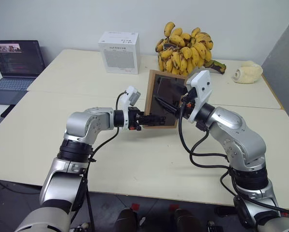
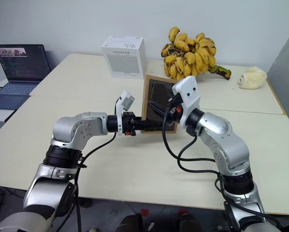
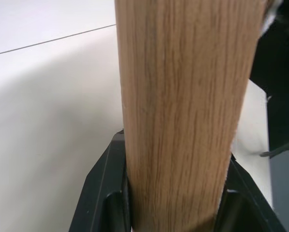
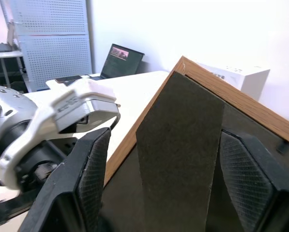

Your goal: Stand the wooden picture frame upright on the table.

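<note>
The wooden picture frame (image 1: 161, 99) is held upright above the table (image 1: 134, 159), its dark grey back panel facing me. My left gripper (image 1: 151, 119) is shut on the frame's left wooden edge (image 3: 183, 121), one black finger (image 3: 103, 193) on each side. My right gripper (image 4: 168, 183) is open at the back panel. Its two padded fingers (image 4: 93, 179) stand on either side of the fold-out stand (image 4: 178, 145), with a gap on both sides. The picture side is hidden.
A white cardboard box (image 1: 119, 52) and a big bunch of bananas (image 1: 185, 48) stand behind the frame. A pale lumpy object (image 1: 247, 72) lies at the far right and a laptop (image 1: 18, 60) at the far left. A seam runs across the table.
</note>
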You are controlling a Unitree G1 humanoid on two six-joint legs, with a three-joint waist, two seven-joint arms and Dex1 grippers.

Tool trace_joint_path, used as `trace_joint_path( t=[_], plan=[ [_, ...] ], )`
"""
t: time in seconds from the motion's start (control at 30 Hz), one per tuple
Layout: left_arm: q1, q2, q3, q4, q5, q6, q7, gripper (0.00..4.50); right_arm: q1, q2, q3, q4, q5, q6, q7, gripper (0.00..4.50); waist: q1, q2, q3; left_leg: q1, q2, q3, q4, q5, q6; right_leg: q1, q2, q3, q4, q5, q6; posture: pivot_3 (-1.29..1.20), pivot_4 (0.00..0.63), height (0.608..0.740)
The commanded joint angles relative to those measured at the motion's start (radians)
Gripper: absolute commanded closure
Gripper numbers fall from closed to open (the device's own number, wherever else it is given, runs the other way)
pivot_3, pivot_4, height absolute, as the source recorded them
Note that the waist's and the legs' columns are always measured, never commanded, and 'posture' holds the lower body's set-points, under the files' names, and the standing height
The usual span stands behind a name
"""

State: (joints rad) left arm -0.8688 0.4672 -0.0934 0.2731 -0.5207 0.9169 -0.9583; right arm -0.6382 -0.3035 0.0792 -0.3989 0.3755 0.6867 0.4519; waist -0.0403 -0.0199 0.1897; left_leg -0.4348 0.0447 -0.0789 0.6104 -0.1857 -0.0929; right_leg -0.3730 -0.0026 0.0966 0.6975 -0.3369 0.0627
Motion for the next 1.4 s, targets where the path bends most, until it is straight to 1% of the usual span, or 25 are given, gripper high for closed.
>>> trace_joint_path(
  t=[0.03,0.23,0.47,0.6,0.63,0.67,0.73,0.83,0.93,0.97,1.0,1.03,1.1,1.17,1.23,1.3,1.4],
  plan=[
    [-0.083,-0.006,0.012,0.095,0.039,-0.088,-0.031,3.21,0.017,-0.011,-0.030,-0.077,0.020,0.011,-0.012,1.03,0.000,0.000,0.000,0.000,0.000,0.000,0.000,0.000,0.000,0.000,0.000,0.000,0.000,0.000,0.000,0.00,0.150,0.740],
    [-0.152,-0.022,0.023,0.198,0.069,-0.134,-0.062,3.21,0.051,-0.020,-0.043,-0.074,0.005,0.004,-0.027,1.03,-0.001,0.000,0.000,0.000,0.000,0.000,0.000,0.000,0.000,0.000,0.000,0.000,0.000,0.000,0.000,0.00,0.150,0.740],
    [-0.157,-0.040,0.023,0.195,0.080,-0.134,-0.083,3.21,0.044,-0.032,-0.036,-0.022,-0.026,-0.032,-0.031,1.03,-0.002,0.000,0.000,0.000,0.000,0.000,0.000,0.000,0.000,-0.001,0.000,0.000,0.000,0.000,0.000,0.00,0.150,0.740],
    [-0.151,-0.045,0.022,0.182,0.078,-0.127,-0.084,3.21,0.026,-0.050,-0.034,-0.001,-0.044,-0.044,-0.025,0.40,-0.002,0.000,0.000,0.000,0.000,0.000,0.000,0.000,0.000,0.000,0.000,0.000,0.000,0.000,0.000,0.00,0.150,0.740],
    [-0.150,-0.046,0.022,0.179,0.078,-0.125,-0.084,3.21,0.020,-0.064,-0.024,0.002,-0.059,-0.048,-0.017,0.08,-0.002,0.000,0.000,0.000,0.000,0.000,0.000,0.000,0.000,-0.001,0.000,0.000,0.000,0.000,0.000,0.00,0.150,0.740],
    [-0.148,-0.047,0.022,0.176,0.077,-0.124,-0.083,3.21,0.015,-0.080,-0.014,0.005,-0.074,-0.053,-0.010,0.01,-0.002,0.000,0.000,0.000,0.000,0.000,0.000,0.000,0.000,-0.001,0.000,0.000,0.000,0.000,0.000,0.00,0.150,0.740],
    [-0.140,-0.047,0.021,0.167,0.076,-0.117,-0.082,3.21,0.016,-0.124,0.001,0.010,-0.106,-0.070,0.013,0.01,-0.002,0.000,0.000,0.000,0.000,0.000,0.000,0.000,0.000,0.000,0.000,0.000,0.000,0.000,0.000,0.00,0.150,0.740],
    [-0.117,-0.036,0.021,0.131,0.068,-0.087,-0.083,3.21,0.067,-0.245,0.023,0.005,-0.172,-0.141,0.088,0.01,0.000,0.000,0.000,0.000,0.000,0.000,0.000,0.000,0.000,0.000,0.000,0.000,0.000,0.000,0.000,0.00,0.150,0.740],
    [-0.086,-0.015,0.025,0.076,0.052,-0.019,-0.080,3.21,0.152,-0.377,0.036,0.032,-0.252,-0.281,0.171,0.01,0.004,0.000,0.000,0.000,0.000,0.000,0.000,0.000,0.000,0.000,0.000,0.000,-0.001,0.000,0.000,0.00,0.150,0.740],
    [-0.072,-0.005,0.021,0.052,0.050,0.004,-0.079,3.21,0.177,-0.416,0.041,0.055,-0.288,-0.348,0.187,0.01,0.003,0.000,0.000,0.000,-0.001,0.000,0.000,0.000,0.000,0.000,0.000,0.000,-0.001,0.000,0.000,0.00,0.150,0.740],
    [-0.055,0.009,0.019,0.016,0.043,0.032,-0.081,3.21,0.201,-0.457,0.050,0.091,-0.342,-0.460,0.193,0.01,0.003,0.000,0.000,0.000,-0.001,0.000,0.000,0.000,0.000,0.000,0.000,0.000,-0.002,0.000,0.000,0.00,0.150,0.740],
    [-0.036,0.028,0.028,-0.030,0.019,0.090,-0.082,3.21,0.220,-0.511,0.074,0.158,-0.441,-0.637,0.162,0.01,0.002,0.000,0.000,0.000,-0.001,0.001,0.000,0.000,0.000,0.000,0.000,0.001,-0.002,0.000,0.000,0.00,0.150,0.740],
    [-0.018,0.050,0.047,-0.087,-0.020,0.176,-0.077,3.21,0.233,-0.564,0.100,0.264,-0.568,-0.883,0.104,0.01,-0.005,0.000,0.000,0.000,0.000,0.001,0.000,0.000,0.000,0.000,0.000,0.001,-0.001,0.000,0.000,0.00,0.150,0.740],
    [-0.010,0.067,0.078,-0.136,-0.071,0.291,-0.057,3.21,0.210,-0.595,0.128,0.382,-0.715,-1.115,-0.024,0.01,-0.012,0.000,0.000,0.000,0.000,0.002,0.000,0.000,0.000,0.000,0.000,0.001,-0.001,0.000,0.000,0.00,0.150,0.740],
    [0.000,0.090,0.109,-0.190,-0.125,0.404,-0.047,3.21,0.171,-0.615,0.154,0.488,-0.904,-1.323,-0.213,0.01,-0.019,-0.001,0.000,0.001,0.000,0.002,0.001,0.000,0.000,0.000,0.000,0.001,0.000,0.000,0.000,0.00,0.150,0.740],
    [-0.004,0.096,0.173,-0.230,-0.182,0.558,-0.018,3.21,0.119,-0.603,0.188,0.584,-1.099,-1.449,-0.448,0.01,-0.024,-0.001,0.000,0.001,0.000,0.002,0.001,0.000,0.000,0.000,0.000,0.002,0.001,0.000,0.000,0.00,0.150,0.740],
    [-0.005,0.090,0.233,-0.267,-0.233,0.676,0.028,3.21,0.059,-0.569,0.228,0.689,-1.267,-1.520,-0.679,0.01,-0.025,-0.001,0.000,0.002,0.000,0.001,0.001,0.002,-0.002,0.000,0.000,0.002,0.002,0.000,0.000,0.00,0.150,0.740]
  ],
)
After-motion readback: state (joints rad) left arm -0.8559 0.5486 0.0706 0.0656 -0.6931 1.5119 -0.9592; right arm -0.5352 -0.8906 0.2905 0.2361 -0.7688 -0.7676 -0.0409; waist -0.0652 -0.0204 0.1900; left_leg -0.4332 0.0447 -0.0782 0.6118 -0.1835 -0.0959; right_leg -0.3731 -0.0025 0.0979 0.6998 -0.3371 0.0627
